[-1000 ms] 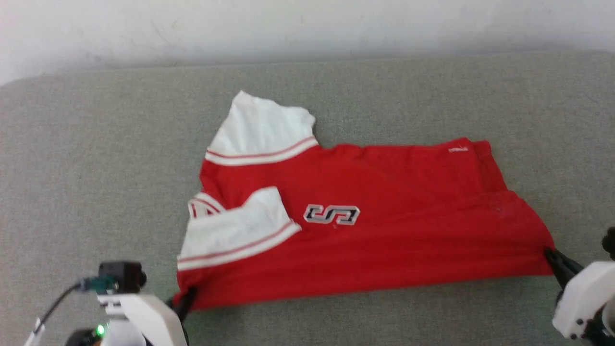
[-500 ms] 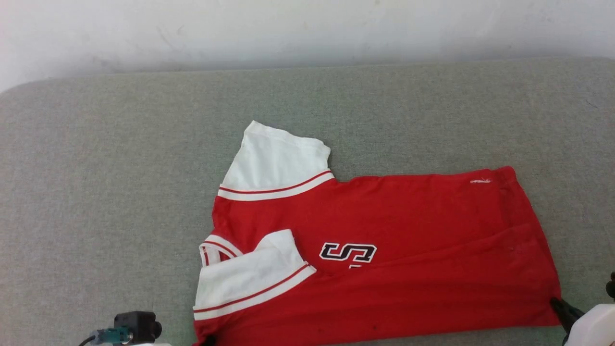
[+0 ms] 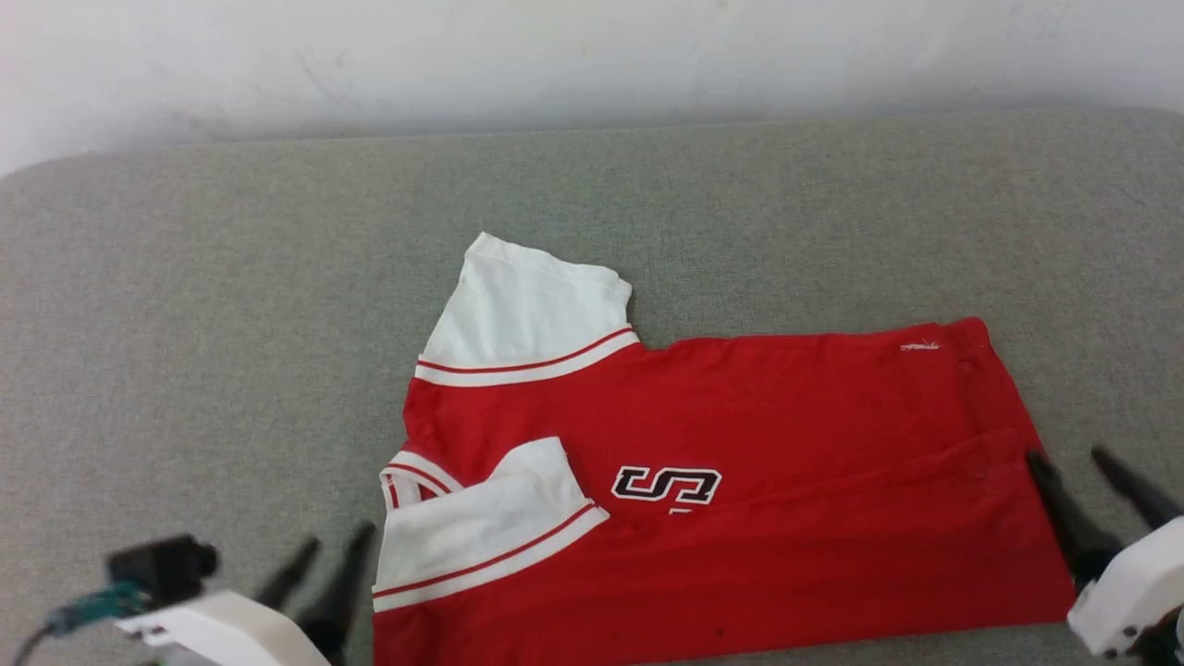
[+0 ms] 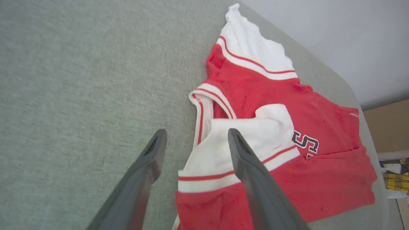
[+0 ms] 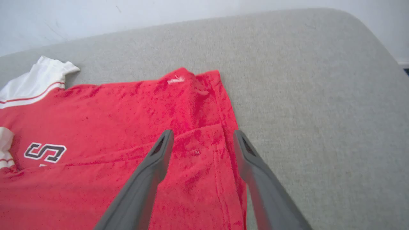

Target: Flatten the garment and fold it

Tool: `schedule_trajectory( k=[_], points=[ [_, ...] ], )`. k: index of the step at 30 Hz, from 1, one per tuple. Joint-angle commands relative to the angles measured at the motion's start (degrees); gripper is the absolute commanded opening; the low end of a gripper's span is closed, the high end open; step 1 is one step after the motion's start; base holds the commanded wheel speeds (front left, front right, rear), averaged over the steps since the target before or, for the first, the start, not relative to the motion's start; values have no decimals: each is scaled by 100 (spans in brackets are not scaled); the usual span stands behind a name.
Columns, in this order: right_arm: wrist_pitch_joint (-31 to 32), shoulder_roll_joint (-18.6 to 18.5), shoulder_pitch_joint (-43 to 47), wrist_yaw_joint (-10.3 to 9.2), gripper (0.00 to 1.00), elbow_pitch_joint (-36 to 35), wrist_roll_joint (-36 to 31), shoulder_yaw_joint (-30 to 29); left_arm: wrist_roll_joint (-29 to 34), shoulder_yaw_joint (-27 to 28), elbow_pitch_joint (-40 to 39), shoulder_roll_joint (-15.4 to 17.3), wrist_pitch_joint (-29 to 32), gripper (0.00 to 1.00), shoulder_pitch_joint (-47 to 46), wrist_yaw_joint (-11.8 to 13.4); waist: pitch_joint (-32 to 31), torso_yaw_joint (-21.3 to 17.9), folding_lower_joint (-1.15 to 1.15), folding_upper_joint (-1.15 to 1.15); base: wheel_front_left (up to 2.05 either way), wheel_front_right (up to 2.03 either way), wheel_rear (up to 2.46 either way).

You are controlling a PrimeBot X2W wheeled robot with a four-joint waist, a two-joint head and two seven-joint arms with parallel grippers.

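Note:
The garment [image 3: 786, 444] is a red T-shirt lying flat on the grey surface, folded lengthwise, its near half laid over the far half. One white sleeve [image 3: 527, 314] sticks out at the far side and the other [image 3: 481, 527] lies folded over the chest, beside the black-and-white lettering [image 3: 666, 484]. My left gripper [image 3: 331, 553] hovers open just left of the near sleeve; in the left wrist view [image 4: 196, 131] its fingers straddle the sleeve's edge without touching the garment [image 4: 255, 92]. My right gripper [image 3: 1073, 458] is open over the hem corner, and its own view [image 5: 203, 132] shows the garment [image 5: 111, 111] under it.
The grey fabric-covered surface [image 3: 185, 324] extends well beyond the shirt on all sides, with rounded corners. A white wall [image 3: 592, 55] stands behind it. Past the surface's edge in the left wrist view are a cardboard box [image 4: 388, 127] and yellow checked clutter [image 4: 396, 182].
Both grippers have opened and let go of the garment's near corners, which now lie on the surface. The garment has moved toward me, and lies lower in the head picture.

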Motion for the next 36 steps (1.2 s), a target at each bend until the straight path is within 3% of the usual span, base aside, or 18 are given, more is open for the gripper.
schedule_trajectory(
  k=[1,5,8,14,20,23,36],
  points=[
    [-278,-22,-172,-5,100,-211,-42,33,106,210,-193,128,-190,100,-137,-3,60,-43,0,-1,0,0,0],
    [-880,-23,-391,-5,100,-485,-415,119,775,572,-418,354,-796,100,-770,200,274,-118,0,-1,0,0,0],
    [-1250,51,-628,-5,100,-540,-668,229,1406,483,-317,528,-1146,100,-1537,177,524,-194,0,-1,0,0,0],
    [-1643,138,-1100,-5,100,-382,-948,654,2010,-3,330,633,-1316,100,-3334,-326,1068,-403,0,-1,0,0,0],
    [-1853,216,-1400,-5,100,-87,-981,955,1996,-714,1355,742,-215,100,-4604,-1039,1495,-624,0,-1,0,0,0],
    [-1936,247,-1482,-5,100,48,-990,1035,1913,-992,1810,794,531,100,-4976,-1254,1658,-725,0,-1,0,0,0],
    [-2027,288,-1756,-5,100,234,-1010,1150,1291,-1320,2654,826,2509,100,-5543,-1387,2172,-953,0,-1,0,0,0]
  ],
)
